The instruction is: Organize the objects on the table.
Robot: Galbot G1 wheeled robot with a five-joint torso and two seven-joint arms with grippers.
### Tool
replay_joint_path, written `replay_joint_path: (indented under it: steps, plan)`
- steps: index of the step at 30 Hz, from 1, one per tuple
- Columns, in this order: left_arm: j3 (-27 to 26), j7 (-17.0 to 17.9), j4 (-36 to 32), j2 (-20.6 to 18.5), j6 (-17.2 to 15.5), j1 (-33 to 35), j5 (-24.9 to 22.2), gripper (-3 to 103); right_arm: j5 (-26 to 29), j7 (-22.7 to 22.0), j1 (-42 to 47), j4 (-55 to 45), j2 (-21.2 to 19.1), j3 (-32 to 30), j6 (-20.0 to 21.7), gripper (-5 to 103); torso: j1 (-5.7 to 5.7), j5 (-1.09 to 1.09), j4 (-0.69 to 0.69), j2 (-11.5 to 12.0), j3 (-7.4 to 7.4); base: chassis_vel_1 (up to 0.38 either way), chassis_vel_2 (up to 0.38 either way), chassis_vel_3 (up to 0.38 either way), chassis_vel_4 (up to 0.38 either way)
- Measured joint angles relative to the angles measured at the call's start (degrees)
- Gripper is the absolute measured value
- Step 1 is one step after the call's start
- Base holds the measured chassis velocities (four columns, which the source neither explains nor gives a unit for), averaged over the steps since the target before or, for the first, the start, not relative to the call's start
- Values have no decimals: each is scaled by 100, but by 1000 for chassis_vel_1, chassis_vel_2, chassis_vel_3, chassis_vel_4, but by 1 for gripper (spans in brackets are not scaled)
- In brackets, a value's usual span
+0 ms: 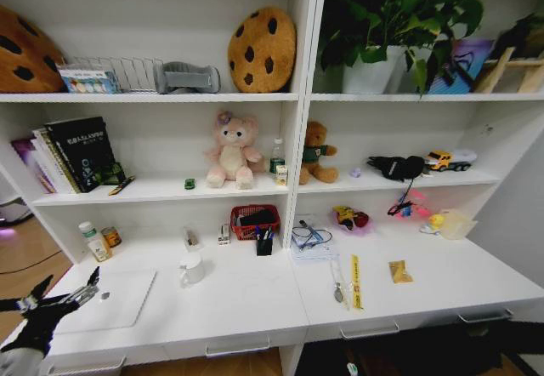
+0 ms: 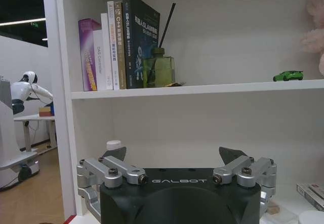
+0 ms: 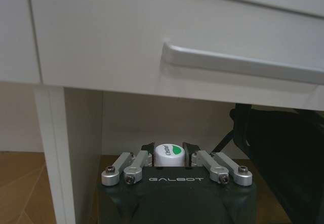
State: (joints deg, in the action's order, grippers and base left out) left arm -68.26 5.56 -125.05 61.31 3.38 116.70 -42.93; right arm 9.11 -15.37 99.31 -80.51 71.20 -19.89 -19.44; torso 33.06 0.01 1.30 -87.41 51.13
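Left claw (image 1: pixel 85 291) open, hovering at bench (image 1: pixel 255 304) left end beside silver laptop (image 1: pixel 110 301). Right claw (image 3: pixel 169 150) below bench drawer handle (image 3: pixel 243 64), gripping small round white container. Tiny green toy car (image 2: pixel 288 75) on shelf.

Bare white desktop lies open in front of the silver laptop (image 1: pixel 109 299) and between it and the white mug (image 1: pixel 192 268) to its right. Behind the laptop, a bottle (image 1: pixel 93 242) and a tin (image 1: pixel 111 236) crowd the back; a red basket (image 1: pixel 255 220) stands beyond the mug.
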Motion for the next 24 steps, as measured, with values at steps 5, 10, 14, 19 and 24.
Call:
replay_joint_path:
  steps: [5,10,14,19,24]
  plan:
    - [0,1,0,0,0,0,0,100,46,85,-965,1198,-69,286,-285,28,1,0,-2,0,0,0,0,0,0]
    - [0,1,0,0,0,0,0,100,-25,185,-1670,2037,-67,515,-472,28,1,-1,-1,0,1,0,0,0,0]
    - [0,1,0,0,0,0,0,100,41,256,-1931,2122,-54,606,-449,30,1,-1,-2,1,0,0,0,0,0]
    - [0,1,0,0,0,0,0,100,7,259,-1981,2181,-82,652,-444,47,1,-1,-1,0,0,0,0,0,0]
    - [0,0,0,0,0,0,0,100,22,235,-1735,1973,-219,623,-473,68,0,-1,-1,0,0,0,0,0,0]
